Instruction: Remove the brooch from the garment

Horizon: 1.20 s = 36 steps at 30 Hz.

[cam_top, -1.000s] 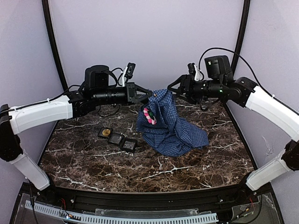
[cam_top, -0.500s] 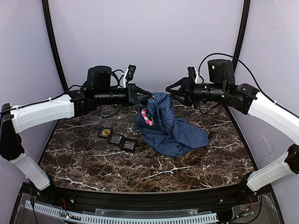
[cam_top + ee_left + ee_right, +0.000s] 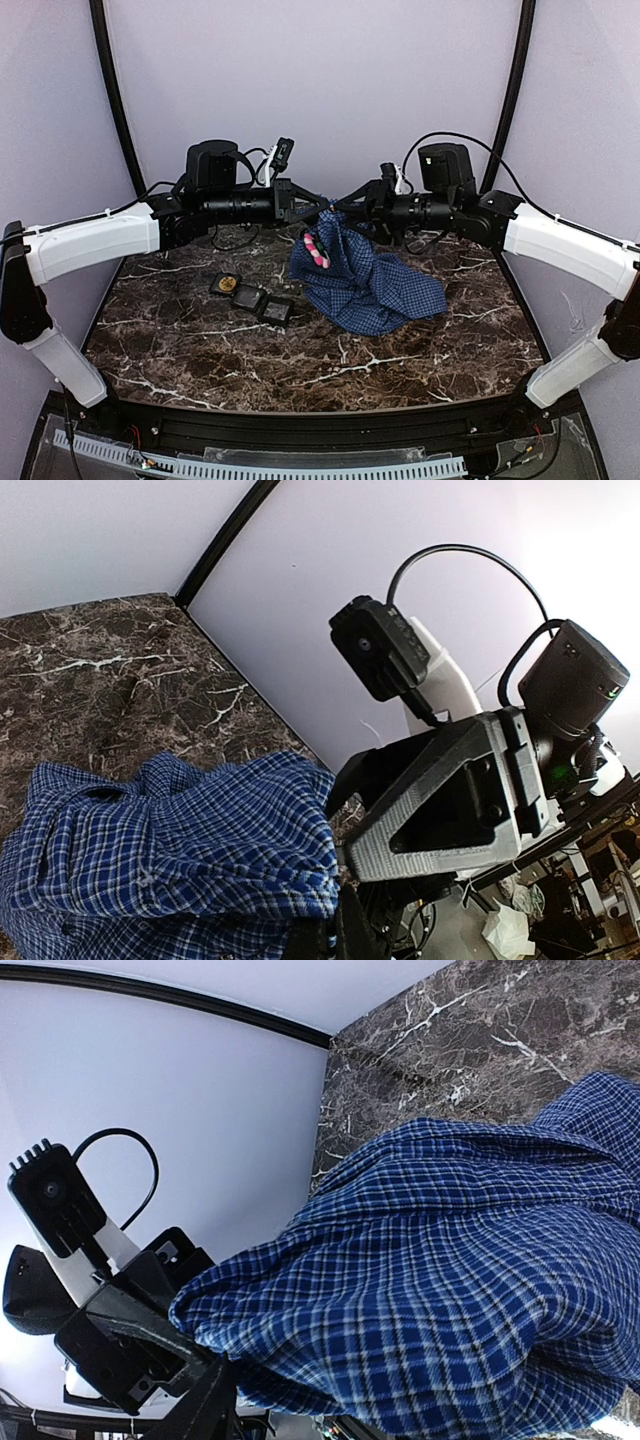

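The left fingers (image 3: 305, 203) pinch the garment (image 3: 370, 285) aloft near the worktop's (image 3: 200, 340) far edge, presumably exposing the brooch (image 3: 317, 249). The right fingers (image 3: 352, 203) are alongside, their spread indeterminate.

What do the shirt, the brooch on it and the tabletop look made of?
Shirt: thin woven cloth, matte; fine check, soft folds. Brooch: pink-and-white ring, perhaps beads or yarn; too small to tell. Tabletop: dark marble or marble print, white veins, smooth.

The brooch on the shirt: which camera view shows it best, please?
The top external view: the pink-and-white brooch shows plainly on the raised blue shirt. Both wrist views show checked cloth but no brooch.
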### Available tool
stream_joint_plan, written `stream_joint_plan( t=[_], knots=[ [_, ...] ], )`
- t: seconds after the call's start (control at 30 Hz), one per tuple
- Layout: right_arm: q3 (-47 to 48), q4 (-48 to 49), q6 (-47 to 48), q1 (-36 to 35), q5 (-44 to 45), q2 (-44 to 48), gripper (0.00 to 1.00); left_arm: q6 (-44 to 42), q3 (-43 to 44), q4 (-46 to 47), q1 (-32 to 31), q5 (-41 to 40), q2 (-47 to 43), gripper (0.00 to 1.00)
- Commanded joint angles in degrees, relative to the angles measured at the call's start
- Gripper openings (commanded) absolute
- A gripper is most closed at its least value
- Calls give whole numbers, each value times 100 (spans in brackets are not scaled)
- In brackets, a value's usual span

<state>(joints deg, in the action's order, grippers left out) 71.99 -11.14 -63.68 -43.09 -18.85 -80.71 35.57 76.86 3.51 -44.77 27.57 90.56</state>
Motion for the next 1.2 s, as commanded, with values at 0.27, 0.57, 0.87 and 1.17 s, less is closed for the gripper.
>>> stream_joint_plan(
  t=[0.27, 0.57, 0.87, 1.17],
  knots=[
    [139, 393, 108, 5, 162, -265, 31, 85, -38, 387, 21, 463, -109, 1],
    [148, 402, 216, 136, 258, -167, 0, 90, -90, 344, 26, 463, -133, 1],
    [167, 318, 356, 178, 303, -38, 0, 90, -102, 62, 61, 84, -110, 2],
    [186, 331, 374, 178, 273, -40, 0, 142, -90, -54, 65, 75, -44, 34]
  ],
)
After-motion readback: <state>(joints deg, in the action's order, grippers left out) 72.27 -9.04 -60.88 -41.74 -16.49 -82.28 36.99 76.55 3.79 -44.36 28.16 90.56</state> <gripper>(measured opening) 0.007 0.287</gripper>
